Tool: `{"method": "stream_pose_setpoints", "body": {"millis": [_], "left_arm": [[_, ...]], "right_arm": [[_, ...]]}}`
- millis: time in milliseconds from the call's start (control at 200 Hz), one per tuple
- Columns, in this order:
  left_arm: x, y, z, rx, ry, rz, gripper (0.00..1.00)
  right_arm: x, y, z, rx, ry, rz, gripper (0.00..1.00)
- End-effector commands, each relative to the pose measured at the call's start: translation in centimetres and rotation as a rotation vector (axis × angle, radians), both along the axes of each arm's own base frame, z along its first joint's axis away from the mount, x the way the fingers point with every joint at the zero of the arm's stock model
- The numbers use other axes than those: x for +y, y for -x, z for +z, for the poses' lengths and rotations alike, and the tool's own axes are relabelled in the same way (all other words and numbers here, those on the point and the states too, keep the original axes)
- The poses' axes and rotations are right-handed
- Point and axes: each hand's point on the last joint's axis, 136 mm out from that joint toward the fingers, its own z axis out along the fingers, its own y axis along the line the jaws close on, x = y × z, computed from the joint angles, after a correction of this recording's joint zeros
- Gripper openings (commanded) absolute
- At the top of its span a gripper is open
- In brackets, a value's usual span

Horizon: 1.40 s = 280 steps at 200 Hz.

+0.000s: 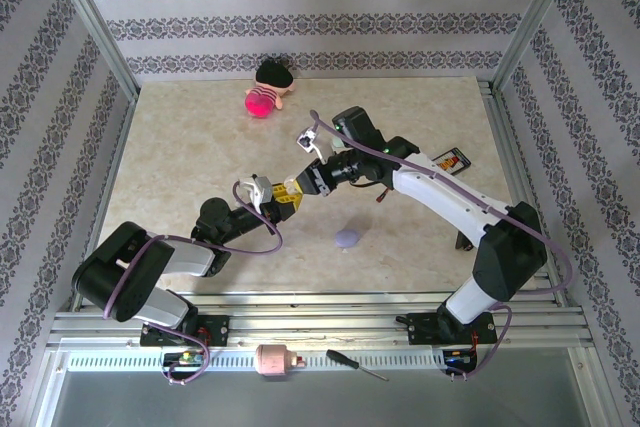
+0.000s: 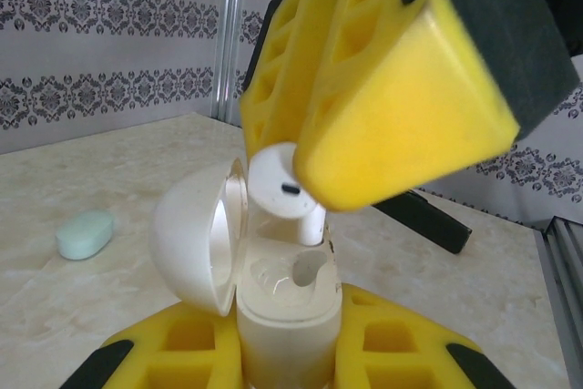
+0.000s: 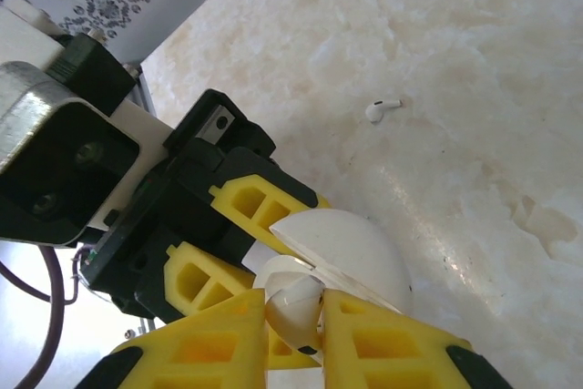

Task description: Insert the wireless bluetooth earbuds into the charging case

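The right claw is clamped on a white earbud, its stem at a socket of the open charging case, which the left claw clamps by the lower body. The bud seems very light, hard and glossy (it slips easily), so the round head is the place to hold, with the stem free. A second earbud lies on the surface, apart from the case.

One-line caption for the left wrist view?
Left claw grips the open white case; right claw holds a white earbud just above its sockets.
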Motion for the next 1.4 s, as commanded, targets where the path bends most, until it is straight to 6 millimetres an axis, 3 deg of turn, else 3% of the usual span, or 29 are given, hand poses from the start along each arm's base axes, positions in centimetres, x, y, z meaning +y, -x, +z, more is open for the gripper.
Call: {"method": "stream_pose_setpoints", "body": {"millis": [0, 135, 300, 450, 884, 1189, 1394], "left_arm": [[0.2, -0.1, 2.7, -0.095, 0.044, 0.017, 0.11], [0.2, 0.0, 2.5, -0.093, 0.042, 0.016, 0.11], [0.3, -0.1, 2.4, -0.092, 0.038, 0.020, 0.11], [0.2, -0.1, 2.0, -0.088, 0.030, 0.016, 0.11], [0.0, 0.0, 1.8, -0.083, 0.027, 0.002, 0.11], [0.0, 0.2, 1.9, -0.085, 0.026, -0.003, 0.11], [0.0, 0.3, 1.8, -0.088, 0.024, -0.005, 0.11]], "right_arm": [[0.1, 0.5, -1.5, 0.031, 0.071, 0.001, 0.19], [-0.3, 0.0, -1.9, 0.012, 0.111, -0.028, 0.23], [-0.9, -0.3, -0.8, -0.041, 0.115, -0.062, 0.46], [-1.7, -0.8, 0.3, -0.100, 0.124, -0.111, 0.57], [-0.4, -1.8, -0.3, -0.108, 0.170, -0.124, 0.62], [-2.2, -4.1, -1.7, -0.087, 0.270, -0.288, 0.59], [-1.6, -3.4, -0.9, -0.070, 0.225, -0.255, 0.61]]}}
